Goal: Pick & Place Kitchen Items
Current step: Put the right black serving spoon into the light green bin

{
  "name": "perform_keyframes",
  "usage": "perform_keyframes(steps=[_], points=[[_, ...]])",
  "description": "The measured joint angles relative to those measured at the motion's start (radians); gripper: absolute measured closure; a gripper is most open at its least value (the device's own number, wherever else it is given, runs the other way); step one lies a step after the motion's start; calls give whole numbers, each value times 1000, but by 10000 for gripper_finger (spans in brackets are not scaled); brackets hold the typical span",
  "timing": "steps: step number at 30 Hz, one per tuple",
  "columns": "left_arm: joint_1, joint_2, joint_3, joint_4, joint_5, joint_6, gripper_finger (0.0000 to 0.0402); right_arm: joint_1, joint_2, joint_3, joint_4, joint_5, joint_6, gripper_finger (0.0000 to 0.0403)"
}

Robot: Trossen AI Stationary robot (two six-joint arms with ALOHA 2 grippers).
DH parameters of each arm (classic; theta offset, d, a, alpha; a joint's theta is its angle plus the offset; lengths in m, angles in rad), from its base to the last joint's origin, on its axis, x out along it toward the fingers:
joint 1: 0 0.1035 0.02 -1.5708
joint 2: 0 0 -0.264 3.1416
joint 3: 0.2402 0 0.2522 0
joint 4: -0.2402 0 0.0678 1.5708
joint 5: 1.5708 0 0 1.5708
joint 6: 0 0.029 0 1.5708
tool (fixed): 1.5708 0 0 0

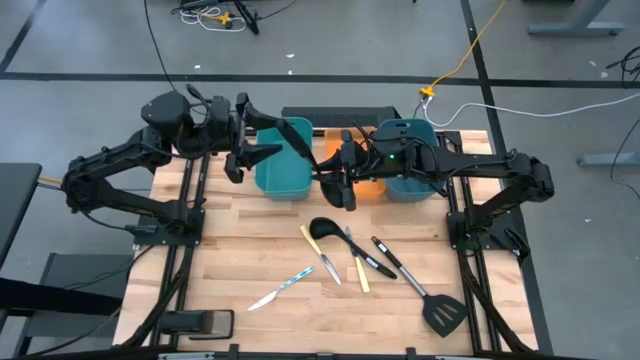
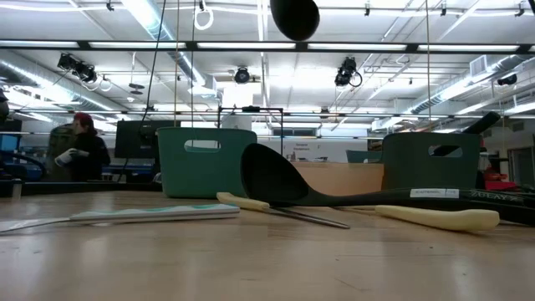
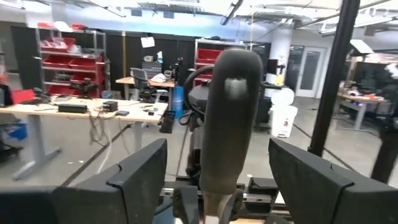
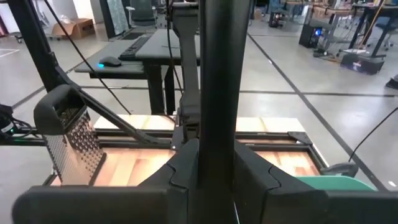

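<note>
The right gripper (image 1: 338, 172) hangs above the back of the table (image 1: 250, 265) between the two teal bins (image 1: 283, 170), its fingers clamped on the handle of a black utensil (image 1: 297, 140) that slants up over the left bin toward the left gripper (image 1: 240, 160). The left gripper's fingers (image 3: 134, 177) stand wide apart on either side of the utensil's end, not touching it. A black ladle (image 1: 325, 228), knives (image 1: 358, 270), a blue-handled knife (image 1: 283, 288) and a black spatula (image 1: 425, 293) lie loose on the front of the table.
</note>
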Motion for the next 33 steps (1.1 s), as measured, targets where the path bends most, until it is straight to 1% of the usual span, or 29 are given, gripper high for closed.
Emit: perform_keyframes(steps=[6,13,24,31,33], points=[[-2,36,0,0,40,-22,120,0,0,0,3,-11,-1,326],[-2,71,-1,65,73,-19,122,0,0,0,-5,-11,1,326],[-2,81,0,125,77,-26,122,0,0,0,-18,-10,3,326],[-5,115,0,155,128,-49,123,0,0,0,-26,-8,3,326],[-5,120,0,159,129,-47,123,0,0,0,-26,-8,3,326]])
